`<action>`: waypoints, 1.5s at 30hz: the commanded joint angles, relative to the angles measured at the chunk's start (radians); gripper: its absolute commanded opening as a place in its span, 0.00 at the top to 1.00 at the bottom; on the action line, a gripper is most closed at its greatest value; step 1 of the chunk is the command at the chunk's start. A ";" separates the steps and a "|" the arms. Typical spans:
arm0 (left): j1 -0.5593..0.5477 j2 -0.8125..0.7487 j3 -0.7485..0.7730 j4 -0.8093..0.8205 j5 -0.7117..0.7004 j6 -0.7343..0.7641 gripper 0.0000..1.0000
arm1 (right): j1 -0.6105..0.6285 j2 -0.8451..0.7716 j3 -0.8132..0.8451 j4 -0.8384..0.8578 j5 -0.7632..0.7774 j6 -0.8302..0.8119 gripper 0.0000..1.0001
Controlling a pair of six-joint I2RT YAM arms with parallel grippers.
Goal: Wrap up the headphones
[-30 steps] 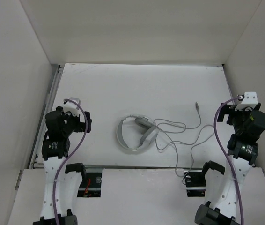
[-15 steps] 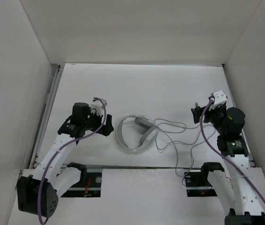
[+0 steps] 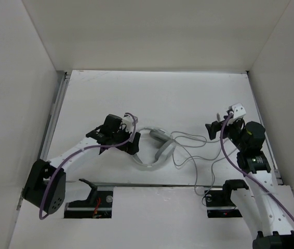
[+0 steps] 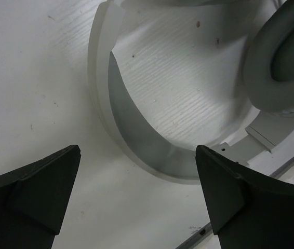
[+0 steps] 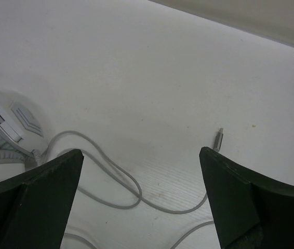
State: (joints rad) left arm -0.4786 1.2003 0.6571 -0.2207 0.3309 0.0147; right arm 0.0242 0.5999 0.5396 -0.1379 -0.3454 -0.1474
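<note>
Reaching in from the left edge since a second ago, my left gripper point(image 3: 132, 141) hangs spread over the headphones point(image 3: 148, 165) mid-table | right gripper point(image 3: 212, 129), likewise unclenched, has swung inward | left wrist view alone shows the headband point(image 4: 131, 129) between my fingers; right wrist view shows the plug point(image 5: 218, 139) ahead.

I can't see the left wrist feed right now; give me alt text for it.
The left hand, two dark fingers spread open, hovers over the curved headband of the light grey-white over-ear headphones lying on the white table. One padded oval earcup shows at upper right.
</note>
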 commanded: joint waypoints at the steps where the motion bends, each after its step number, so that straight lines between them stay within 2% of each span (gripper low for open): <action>1: -0.033 0.051 0.039 0.063 -0.073 -0.013 0.07 | 0.026 0.003 0.028 0.095 -0.021 0.029 0.00; 3: -0.045 0.086 0.033 0.084 -0.092 -0.018 0.11 | 0.035 0.005 0.023 0.106 -0.023 0.029 0.00; 8: -0.079 0.156 0.026 0.112 -0.138 -0.028 0.27 | 0.042 -0.005 0.016 0.110 -0.023 0.032 0.00; 11: -0.094 0.192 0.018 0.144 -0.174 -0.030 0.42 | 0.042 -0.021 0.003 0.118 -0.023 0.045 0.00; 14: -0.108 0.220 0.006 0.173 -0.210 -0.036 0.51 | 0.042 -0.048 -0.010 0.127 -0.023 0.058 0.00; 18: -0.137 0.255 -0.005 0.210 -0.239 -0.044 0.69 | 0.038 -0.075 -0.024 0.129 -0.023 0.060 0.00; 24: -0.156 0.301 0.004 0.247 -0.254 -0.056 0.88 | 0.029 -0.094 -0.043 0.141 -0.023 0.065 0.00; 29: -0.150 0.314 0.029 0.258 -0.260 -0.073 0.99 | 0.027 -0.101 -0.059 0.152 -0.023 0.071 0.00; 35: -0.127 0.309 0.058 0.250 -0.268 -0.096 0.99 | 0.027 -0.104 -0.067 0.153 -0.023 0.068 0.00; 38: -0.113 0.306 0.064 0.251 -0.283 -0.099 0.90 | 0.027 -0.109 -0.067 0.153 -0.023 0.071 0.00; 40: -0.111 0.305 0.062 0.254 -0.285 -0.099 0.75 | 0.027 -0.111 -0.067 0.153 -0.023 0.071 0.00; 42: -0.111 0.303 0.058 0.256 -0.285 -0.099 0.68 | 0.027 -0.112 -0.067 0.153 -0.023 0.071 0.00; 43: -0.111 0.301 0.056 0.257 -0.285 -0.099 0.61 | 0.027 -0.112 -0.066 0.153 -0.023 0.071 0.00; 44: -0.113 0.301 0.055 0.257 -0.285 -0.096 0.49 | 0.027 -0.112 -0.066 0.153 -0.023 0.071 0.00; 45: -0.113 0.301 0.053 0.259 -0.283 -0.094 0.45 | 0.027 -0.112 -0.066 0.153 -0.023 0.071 0.00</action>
State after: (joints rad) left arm -0.5961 1.5043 0.6926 0.0589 0.0685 -0.0753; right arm 0.0586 0.4973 0.4736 -0.0387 -0.3565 -0.0887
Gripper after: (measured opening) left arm 0.518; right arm 0.999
